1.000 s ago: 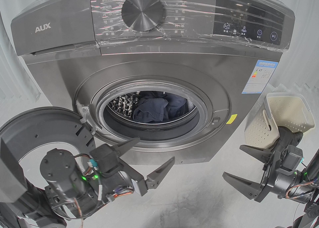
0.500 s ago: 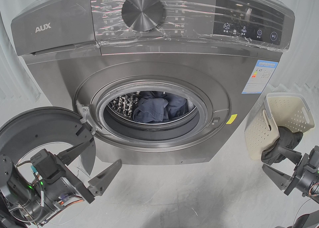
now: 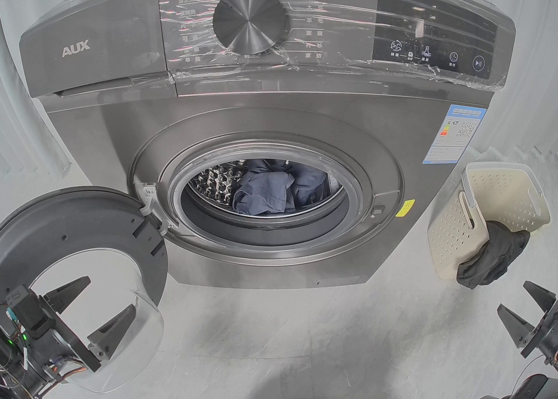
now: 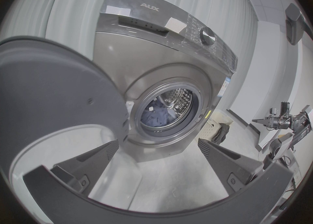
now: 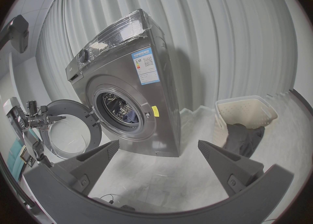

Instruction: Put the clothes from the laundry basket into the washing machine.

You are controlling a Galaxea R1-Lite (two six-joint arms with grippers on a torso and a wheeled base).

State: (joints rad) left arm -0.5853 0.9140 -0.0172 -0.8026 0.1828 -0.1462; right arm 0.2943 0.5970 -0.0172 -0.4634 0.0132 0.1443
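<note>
Left claw (image 3: 110,295), right claw (image 3: 513,296) released | black cloth garment (image 3: 494,255) overhangs cream perforated plastic basket (image 3: 450,231), 4 o'clock | risk: tugging may tip basket

At eight o'clock in my head view I see the left gripper (image 3: 110,295). It has two dark grey wedge fingers (image 3: 110,331) tapering to points, set on a black boxy wrist block (image 3: 45,341) with a small green light (image 3: 23,337) and thin wires (image 3: 61,368). At four o'clock, the right gripper (image 3: 512,296) has the same grey wedges. From the left wrist, each finger has a screw (image 4: 232,181) at its root and a dotted inner face, above a curved grey bar (image 4: 156,209).
</note>
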